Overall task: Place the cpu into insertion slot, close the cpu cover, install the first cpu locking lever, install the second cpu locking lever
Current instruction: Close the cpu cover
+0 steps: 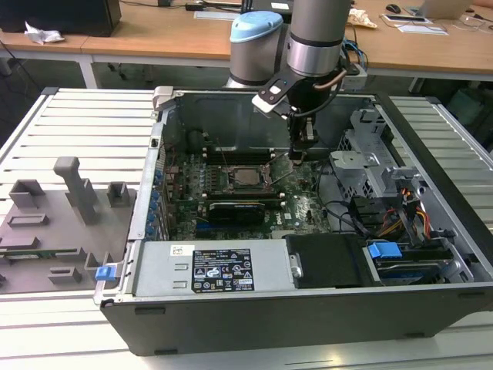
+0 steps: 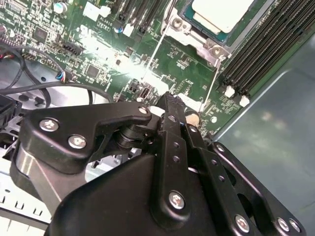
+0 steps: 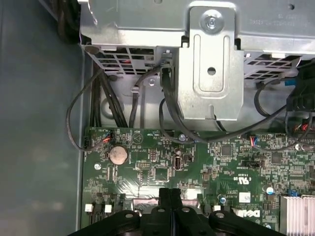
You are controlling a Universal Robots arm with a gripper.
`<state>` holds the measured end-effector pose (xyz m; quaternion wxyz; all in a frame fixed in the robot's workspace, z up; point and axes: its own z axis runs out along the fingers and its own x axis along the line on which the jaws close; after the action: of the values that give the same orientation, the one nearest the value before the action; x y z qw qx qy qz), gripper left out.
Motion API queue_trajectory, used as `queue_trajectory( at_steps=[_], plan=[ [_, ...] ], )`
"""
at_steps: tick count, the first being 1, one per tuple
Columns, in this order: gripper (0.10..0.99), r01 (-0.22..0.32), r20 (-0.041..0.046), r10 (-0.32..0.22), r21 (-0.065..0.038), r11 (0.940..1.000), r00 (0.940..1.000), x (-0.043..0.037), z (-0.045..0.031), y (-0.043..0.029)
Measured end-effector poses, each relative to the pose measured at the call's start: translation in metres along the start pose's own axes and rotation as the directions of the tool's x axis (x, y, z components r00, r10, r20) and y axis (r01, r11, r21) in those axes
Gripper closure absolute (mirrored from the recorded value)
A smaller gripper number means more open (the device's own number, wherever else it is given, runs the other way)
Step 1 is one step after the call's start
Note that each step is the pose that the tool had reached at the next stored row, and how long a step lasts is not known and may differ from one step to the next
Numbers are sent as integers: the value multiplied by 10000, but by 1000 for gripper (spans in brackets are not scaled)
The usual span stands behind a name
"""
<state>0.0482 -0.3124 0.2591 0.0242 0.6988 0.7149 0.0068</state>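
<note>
The cpu (image 1: 248, 176) (image 2: 221, 12), a silvery-beige square, lies in the insertion slot (image 1: 232, 176) on the green board inside the open case. The silvery frame of the cpu cover (image 2: 196, 37) lies flat around it. Two thin wire locking levers (image 2: 153, 53) (image 2: 212, 81) stretch out from the socket's corners. My gripper (image 1: 302, 154) (image 2: 170, 98) (image 3: 170, 192) hangs low over the board at the exterior view's right of the socket. Its black fingers are shut together with nothing visible between them. The tip is close to the end of one lever.
A metal drive cage (image 3: 211, 64) with black cables (image 3: 167, 108) stands just beyond the gripper. Memory slots (image 2: 266, 49) flank the socket, and a long black card (image 1: 235, 210) lies in front of it. A power supply (image 1: 216, 266) fills the case's front. A grey fixture plate (image 1: 54, 223) lies outside the case.
</note>
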Motion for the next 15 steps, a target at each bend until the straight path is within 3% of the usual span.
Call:
queue_trajectory(
  at_steps=[4, 15],
  plan=[
    [980, 9, 3, -9, 1, 10000, 10000, 5, 4, 33],
    [980, 25, 110, -25, 20, 10000, 9999, 18, 38, 113]
  ],
)
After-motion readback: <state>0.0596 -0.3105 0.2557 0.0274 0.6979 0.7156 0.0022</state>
